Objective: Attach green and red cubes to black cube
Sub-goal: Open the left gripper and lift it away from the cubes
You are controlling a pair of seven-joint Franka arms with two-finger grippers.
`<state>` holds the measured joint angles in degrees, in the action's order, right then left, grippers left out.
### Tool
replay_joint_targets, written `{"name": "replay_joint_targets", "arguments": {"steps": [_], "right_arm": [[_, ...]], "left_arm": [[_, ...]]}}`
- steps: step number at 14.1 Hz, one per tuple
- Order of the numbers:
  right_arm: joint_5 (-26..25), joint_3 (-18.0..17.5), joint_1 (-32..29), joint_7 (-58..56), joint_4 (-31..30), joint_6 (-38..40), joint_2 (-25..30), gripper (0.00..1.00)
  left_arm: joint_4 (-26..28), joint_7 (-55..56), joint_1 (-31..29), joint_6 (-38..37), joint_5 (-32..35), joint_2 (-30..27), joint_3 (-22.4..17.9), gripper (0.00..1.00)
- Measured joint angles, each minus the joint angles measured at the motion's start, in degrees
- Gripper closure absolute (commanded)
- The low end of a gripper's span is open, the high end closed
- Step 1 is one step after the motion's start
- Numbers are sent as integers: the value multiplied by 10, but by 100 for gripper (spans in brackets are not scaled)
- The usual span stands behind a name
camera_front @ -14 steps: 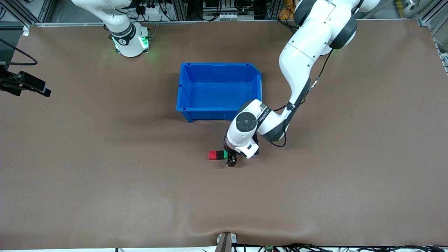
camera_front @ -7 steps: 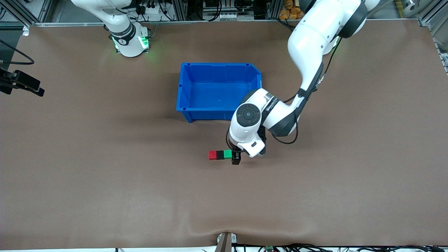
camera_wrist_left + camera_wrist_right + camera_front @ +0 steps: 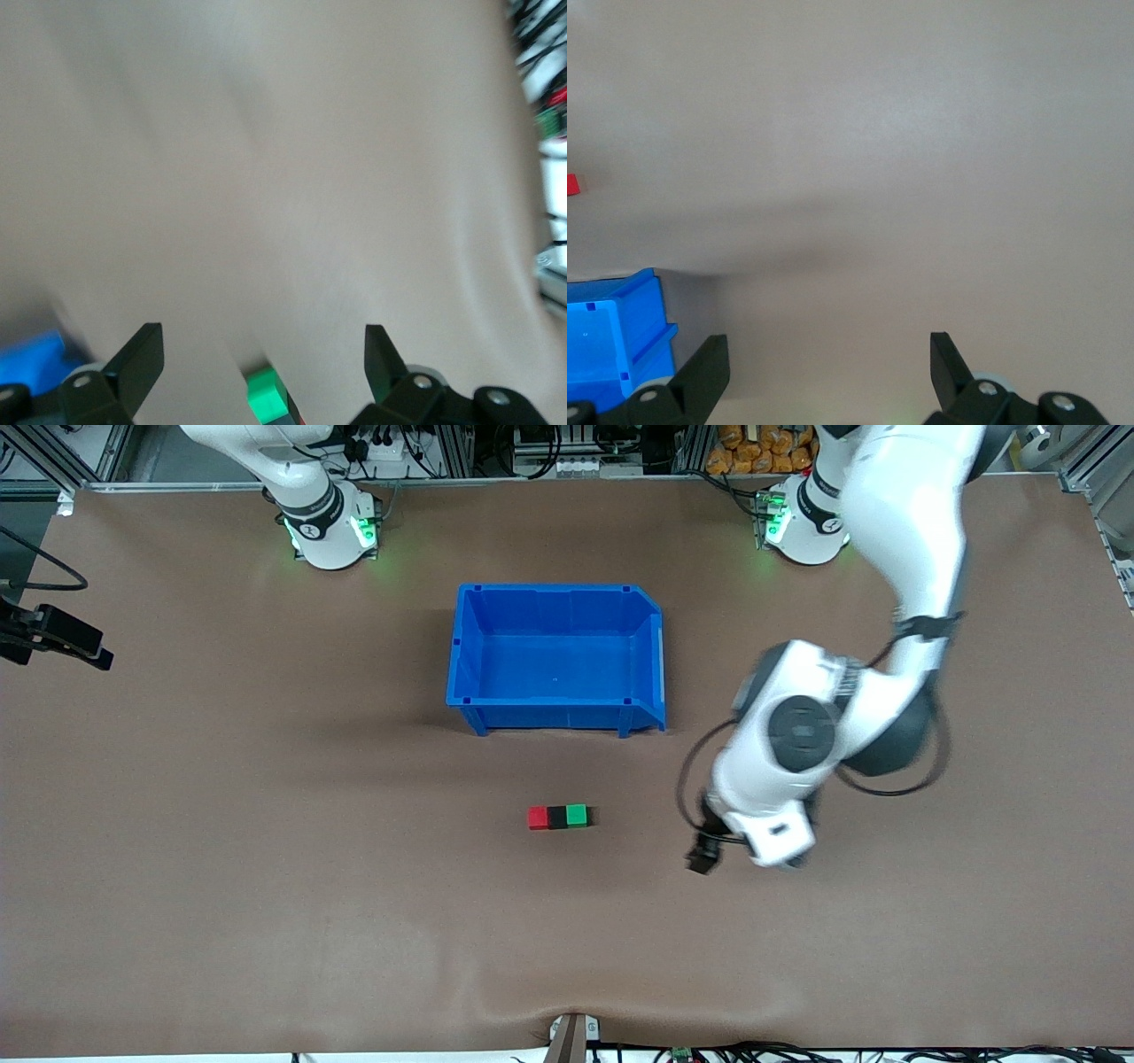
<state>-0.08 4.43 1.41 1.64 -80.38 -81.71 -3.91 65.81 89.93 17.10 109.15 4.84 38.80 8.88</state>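
Black cube (image 3: 557, 817) joined between red cube (image 3: 538, 817) and green cube (image 3: 577, 815), light, rigid, grip flat sides; left pincer (image 3: 700, 859) wide and empty beside it, right pincer (image 3: 824, 372) wide, waiting.

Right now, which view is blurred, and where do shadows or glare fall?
Left wrist view: smeared by motion, the green cube soft-edged between the open left claw. Right wrist view: sharp, a broad soft shadow beside the blue bin. Front view: even light, faint shadows beside the cubes; no glare.
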Motion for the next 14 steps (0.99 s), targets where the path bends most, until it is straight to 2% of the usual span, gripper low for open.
{"name": "replay_joint_targets", "arguments": {"steps": [3, 8, 11, 14], "right_arm": [[0, 0, 1, 0, 0, 0, -1, 0], [0, 0, 2, 0, 2, 0, -1, 0], [0, 0, 2, 0, 3, 0, -1, 0], [0, 0, 2, 0, 3, 0, -1, 0]], "left_arm": [[0, -149, -55, -50, 0, -48, 2, 0], [8, -296, -75, -157, 0, -144, 3, 0], [33, -443, -126, -211, -26, -205, 1, 0], [81, -645, -145, -265, -36, -268, -49, 0]]}}
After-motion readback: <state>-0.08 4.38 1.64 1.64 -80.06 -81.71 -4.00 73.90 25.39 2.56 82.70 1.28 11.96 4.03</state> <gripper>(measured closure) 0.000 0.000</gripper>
